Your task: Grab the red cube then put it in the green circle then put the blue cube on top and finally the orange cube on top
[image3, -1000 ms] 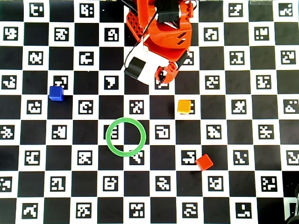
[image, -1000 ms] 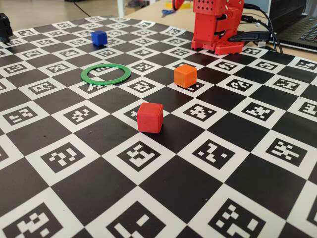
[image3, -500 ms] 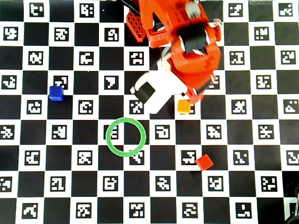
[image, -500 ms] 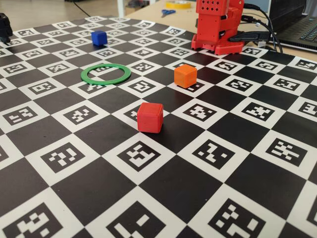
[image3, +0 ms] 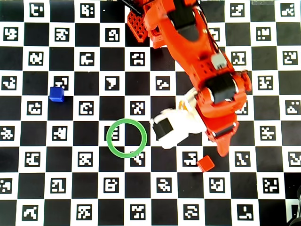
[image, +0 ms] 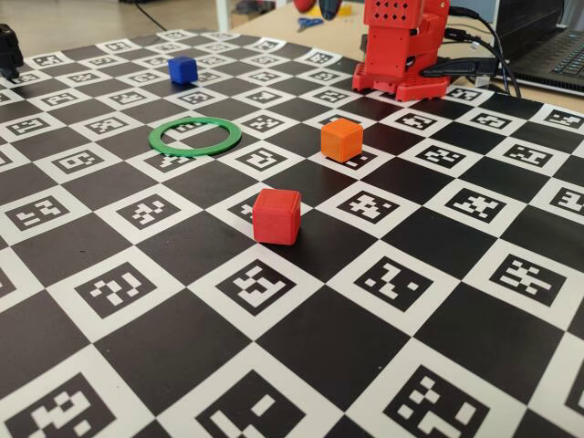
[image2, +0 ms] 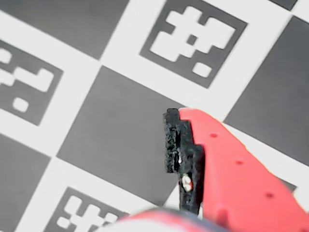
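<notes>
A checkerboard mat point(image: 301, 356) of black squares and white squares with printed black marker codes, filling the whole overhead view point(image3: 70, 197) and lying sharp in the wrist view point(image2: 96, 140). Beyond the far edge of the mat, in the fixed view, a pale wooden table top point(image: 274, 20). On it a pair of scissors with blue handles point(image: 308, 23), and to the right a dark laptop point(image: 557, 57) with black cables point(image: 493, 46) beside it. At the far left edge, a small black object point(image: 9, 50), too cut off to identify.

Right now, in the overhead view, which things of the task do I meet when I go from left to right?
blue cube → green circle → red cube. The orange cube is hidden under the arm here, so I leave it out.
</notes>
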You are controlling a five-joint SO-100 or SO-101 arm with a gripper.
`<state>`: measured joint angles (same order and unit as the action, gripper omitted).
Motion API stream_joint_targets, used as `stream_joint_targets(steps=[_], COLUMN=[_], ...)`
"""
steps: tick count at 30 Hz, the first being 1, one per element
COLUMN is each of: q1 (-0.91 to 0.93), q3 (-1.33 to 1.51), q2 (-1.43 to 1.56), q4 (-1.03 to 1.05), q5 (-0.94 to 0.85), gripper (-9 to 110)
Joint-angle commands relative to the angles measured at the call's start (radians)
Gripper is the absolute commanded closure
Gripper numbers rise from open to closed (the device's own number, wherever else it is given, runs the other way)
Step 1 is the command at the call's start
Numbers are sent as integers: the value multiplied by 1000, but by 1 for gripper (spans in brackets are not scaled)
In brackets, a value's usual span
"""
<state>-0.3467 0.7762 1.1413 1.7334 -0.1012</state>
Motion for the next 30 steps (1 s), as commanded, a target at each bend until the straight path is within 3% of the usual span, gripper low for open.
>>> stream_joint_targets(steps=[1,12,30], q1=[-11,20,34], q3=[-147,-149,86], q2=[-35,-183,-245], q4=[60,-31,-298], q5=[6,-26,-54], gripper=[59,58,58])
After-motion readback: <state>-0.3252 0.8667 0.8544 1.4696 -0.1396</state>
